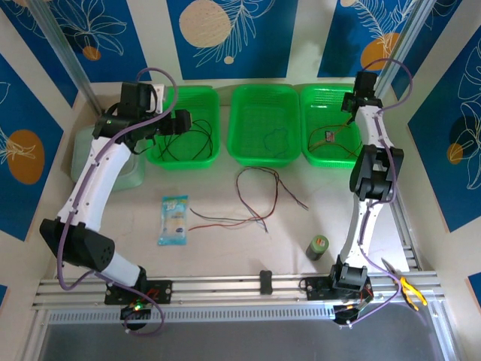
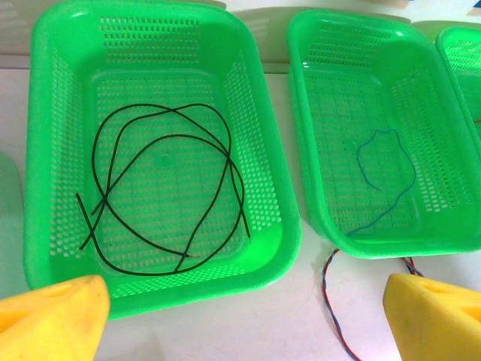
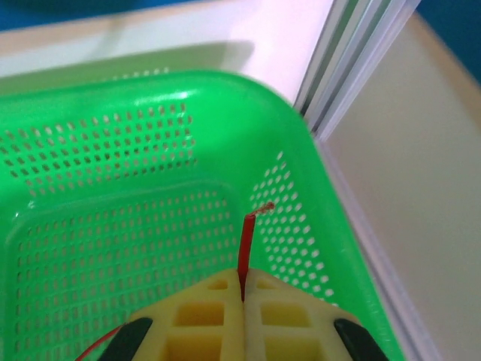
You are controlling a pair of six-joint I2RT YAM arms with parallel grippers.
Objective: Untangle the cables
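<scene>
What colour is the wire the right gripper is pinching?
The wire is red, clearest in the right wrist view.

The red cable (image 3: 245, 244) vanishes between the pressed pads (image 3: 203, 312) of the right claw (image 3: 242, 289) — the stretch behind them hidden.

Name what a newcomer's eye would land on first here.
Bright green dominates the far side of the table: the left basket holds a looped black cable, the middle basket a thin blue cable. Over the right basket, the right gripper has its jaws shut on a red cable. Loose cables lie tangled on the table in front of the baskets.
</scene>
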